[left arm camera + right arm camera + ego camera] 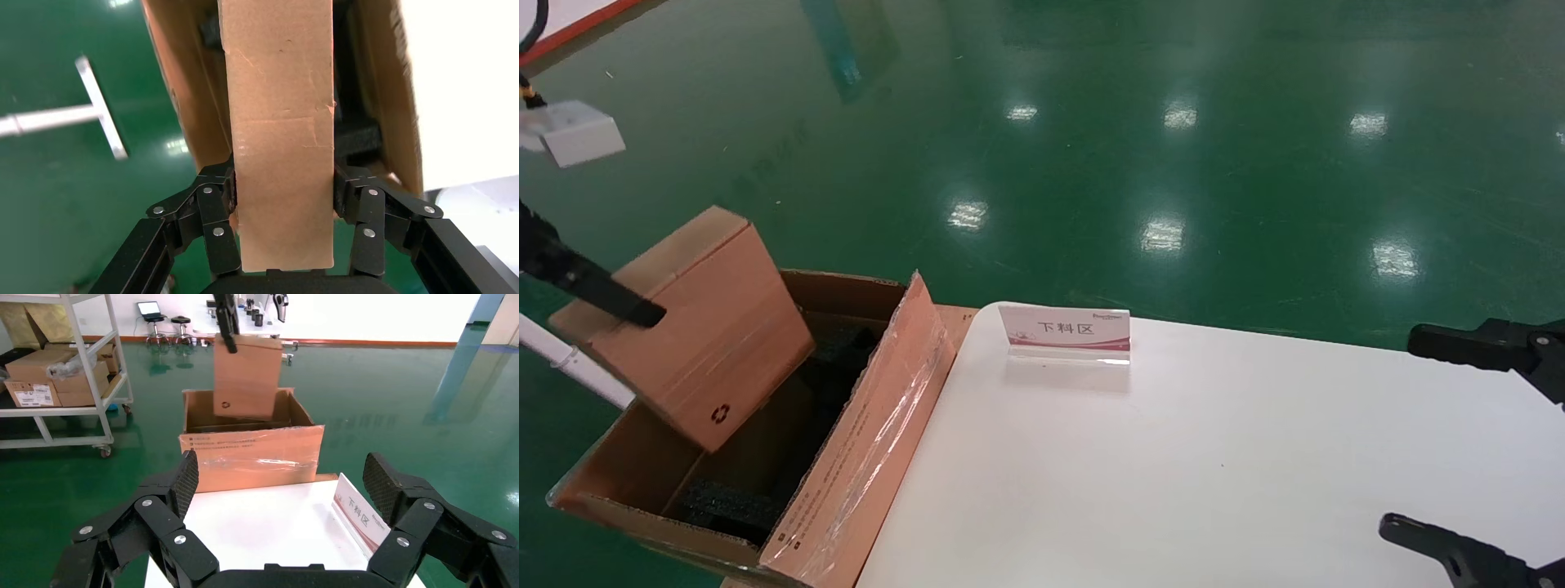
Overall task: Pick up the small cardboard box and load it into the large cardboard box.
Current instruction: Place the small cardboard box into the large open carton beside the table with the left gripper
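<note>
At far left the left gripper (pixel 283 202) is clamped on the small cardboard box (pixel 695 327), one finger pad (pixel 223 193) pressed to each broad face. The box hangs tilted, its lower corner dipping into the open large cardboard box (pixel 862 441) beside the white table (pixel 1214 465). A black recycling mark (pixel 720 414) sits near that low corner. Small print on the taped flap is unreadable. On the table a card sign (pixel 1066 332) reads 下料区. At right the right gripper (pixel 281 484) hovers over the table, fingers spread wide, touching nothing. Only the right wrist view shows a shelving cart (pixel 61 373) with cartons behind.
</note>
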Robot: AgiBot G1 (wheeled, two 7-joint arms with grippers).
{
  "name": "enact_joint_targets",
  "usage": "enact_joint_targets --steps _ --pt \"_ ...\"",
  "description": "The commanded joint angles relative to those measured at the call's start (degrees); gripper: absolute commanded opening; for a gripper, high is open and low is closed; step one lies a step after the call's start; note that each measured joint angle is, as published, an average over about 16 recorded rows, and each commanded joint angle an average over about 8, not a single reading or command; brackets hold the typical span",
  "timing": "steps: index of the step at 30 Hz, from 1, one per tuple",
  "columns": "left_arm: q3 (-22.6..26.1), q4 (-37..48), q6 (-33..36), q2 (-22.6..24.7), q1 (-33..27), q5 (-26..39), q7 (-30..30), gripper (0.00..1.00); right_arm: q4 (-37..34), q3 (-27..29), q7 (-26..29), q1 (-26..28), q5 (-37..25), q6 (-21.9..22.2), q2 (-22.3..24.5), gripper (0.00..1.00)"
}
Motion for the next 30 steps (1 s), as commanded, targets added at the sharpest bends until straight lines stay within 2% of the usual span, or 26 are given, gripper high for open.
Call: enact_joint_targets --steps 1,18,30 --pt "2.07 0.25 -0.22 0.06 0.41 -0.91 -0.4 0.0 0.0 -0.01 0.0 0.0 0.0 0.0 0.0 1.0" --pt "5.56 -3.26 -6.05 -3.81 5.74 -2.29 -6.37 0.0 0.0 -0.06 -0.03 0.01 0.04 0.03 0.02 1.0" --pt "7.03 -7.18 -10.27 -5.12 7.11 0.69 -10.52 0.0 0.0 -0.1 -0.05 0.02 0.07 0.04 0.04 1.0"
